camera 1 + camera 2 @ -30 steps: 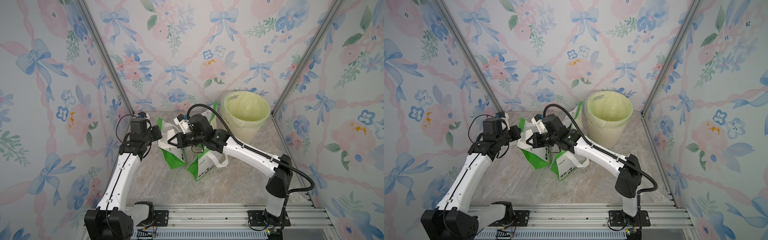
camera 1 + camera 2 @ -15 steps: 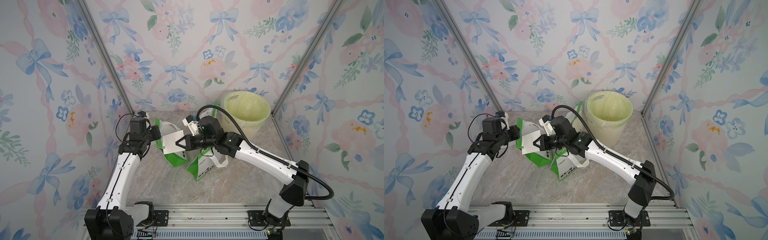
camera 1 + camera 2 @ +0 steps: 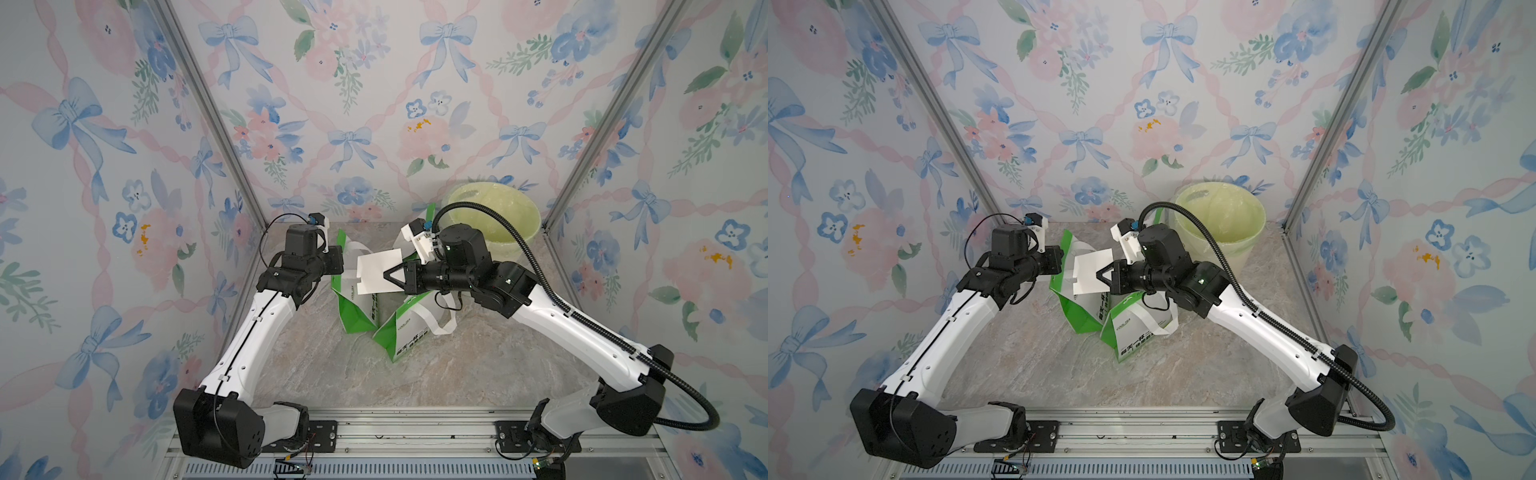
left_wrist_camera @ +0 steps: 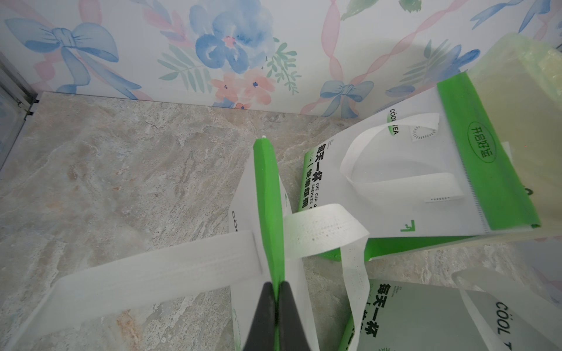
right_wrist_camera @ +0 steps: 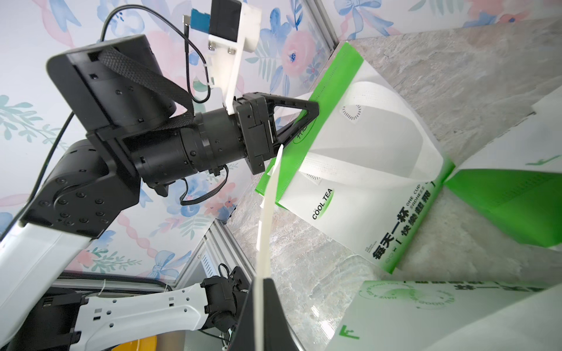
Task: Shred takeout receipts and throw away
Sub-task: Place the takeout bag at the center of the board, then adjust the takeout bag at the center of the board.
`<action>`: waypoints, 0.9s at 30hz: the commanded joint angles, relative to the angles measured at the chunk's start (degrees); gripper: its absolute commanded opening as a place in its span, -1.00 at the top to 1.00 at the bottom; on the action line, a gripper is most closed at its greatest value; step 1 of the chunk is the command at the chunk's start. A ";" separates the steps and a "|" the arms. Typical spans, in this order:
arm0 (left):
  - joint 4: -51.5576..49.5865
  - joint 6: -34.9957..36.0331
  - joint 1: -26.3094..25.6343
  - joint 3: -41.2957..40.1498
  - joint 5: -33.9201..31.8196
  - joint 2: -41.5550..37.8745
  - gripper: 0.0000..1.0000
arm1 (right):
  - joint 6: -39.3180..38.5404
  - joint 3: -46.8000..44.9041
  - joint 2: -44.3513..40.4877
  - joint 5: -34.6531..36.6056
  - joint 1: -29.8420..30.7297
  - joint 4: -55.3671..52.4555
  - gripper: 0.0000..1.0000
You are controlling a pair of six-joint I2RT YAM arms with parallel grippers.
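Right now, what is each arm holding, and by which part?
Right jaws pinch a white receipt by one edge. Left jaws pinch a green-and-white bag by its green top band.

The bag (image 4: pixel 380 218) beside the bin (image 4: pixel 532 106) reads "CÖOL TEA", "每天一杯" and, in small print, "ONE CUP" over "SADNESS" — its green top band bears an oval with "开启好运". A second bag (image 5: pixel 359 218) shows the same "CÖOL TEA", "每天一杯" and "ONE CUP". The front bag (image 3: pixel 409 343), just below the middle of the frame, repeats "每天一杯".
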 commanded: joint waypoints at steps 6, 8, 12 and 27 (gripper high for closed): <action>-1.51 2.38 -0.22 1.71 1.28 1.11 0.31 | -1.87 -1.20 -1.19 0.85 -1.13 -2.85 1.00; -1.54 2.37 -0.26 2.05 1.88 0.97 0.23 | -2.00 -1.19 -1.38 0.78 -1.47 -3.05 1.00; -1.51 2.21 -0.27 3.08 2.10 0.76 -0.05 | -2.57 -0.82 -1.73 0.63 -2.18 -3.87 1.00; -1.57 3.26 -0.27 2.57 -1.73 1.67 0.86 | -2.77 -2.36 -3.85 1.20 -3.15 -3.76 1.00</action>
